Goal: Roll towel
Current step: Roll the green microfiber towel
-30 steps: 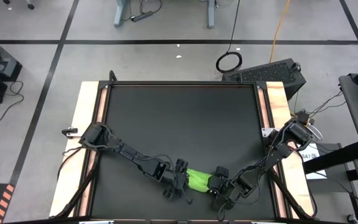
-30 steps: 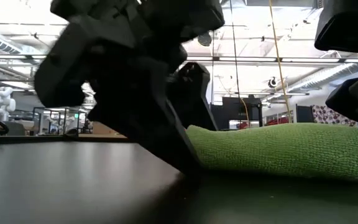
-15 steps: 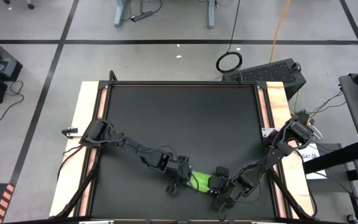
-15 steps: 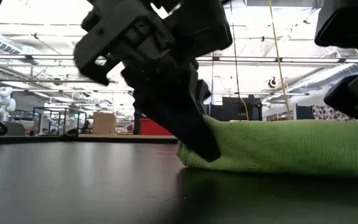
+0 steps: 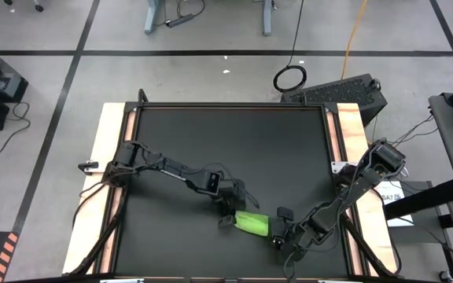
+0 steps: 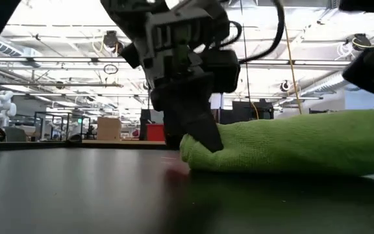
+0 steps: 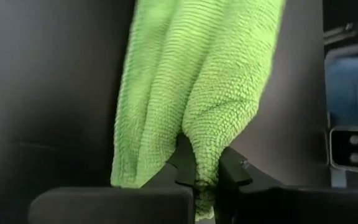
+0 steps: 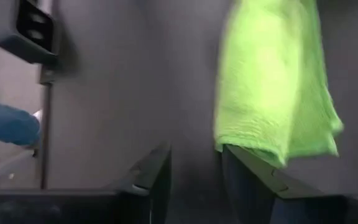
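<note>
The towel [image 5: 252,222] lies on the black table [image 5: 226,149], close to the near edge and a little right of the middle. It is bunched into a short, thick roll of lime-green cloth. In the low view the towel [image 6: 284,146] rests flat on the tabletop as a rounded, ribbed mound.

The left gripper [image 5: 228,211] sits at the towel's left end, its arm reaching in from the table's left side. In the left wrist view the two dark fingers [image 7: 182,165] are pressed together on a fold of the towel [image 7: 191,81], pinching the cloth between them. In the low view the left gripper [image 6: 200,133] comes down from above and meets the left end of the roll.

The right gripper [image 5: 281,233] is just beside the towel's right end, its arm coming from the table's right side. In the right wrist view the right gripper [image 8: 194,171] has its fingers [image 8: 154,174] parted with bare tabletop between them; the towel [image 8: 272,81] lies just ahead, its edge near one finger, and nothing is held.

Beyond the table, the low view shows a large indoor hall with ceiling lights.
</note>
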Controlling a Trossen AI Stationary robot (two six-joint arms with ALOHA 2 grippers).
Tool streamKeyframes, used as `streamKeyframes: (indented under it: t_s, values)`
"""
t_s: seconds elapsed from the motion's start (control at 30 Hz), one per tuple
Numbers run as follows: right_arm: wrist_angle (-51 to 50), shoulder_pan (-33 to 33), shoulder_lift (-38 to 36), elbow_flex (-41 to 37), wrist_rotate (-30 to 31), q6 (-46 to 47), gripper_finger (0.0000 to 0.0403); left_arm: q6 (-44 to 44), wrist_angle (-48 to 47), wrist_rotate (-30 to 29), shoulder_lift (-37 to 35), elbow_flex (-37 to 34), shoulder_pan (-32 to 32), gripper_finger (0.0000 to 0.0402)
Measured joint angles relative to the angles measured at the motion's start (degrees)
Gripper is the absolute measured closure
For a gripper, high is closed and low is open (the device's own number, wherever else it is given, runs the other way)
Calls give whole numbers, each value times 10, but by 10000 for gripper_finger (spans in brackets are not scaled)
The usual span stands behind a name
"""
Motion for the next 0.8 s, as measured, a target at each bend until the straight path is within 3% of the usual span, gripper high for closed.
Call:
streamKeyframes:
  t_s: [0.47, 0.63, 0.8]
  values:
    - [64, 11, -17, 15, 115, -231, 269, -66, -40, 65, 26, 3, 37, 384]
    - [56, -12, -5, 15, 109, -245, 269, -67, -40, 68, 27, 3, 37, 384]
    - [61, -38, 12, 15, 64, -266, 269, -80, -40, 79, 28, 3, 43, 384]
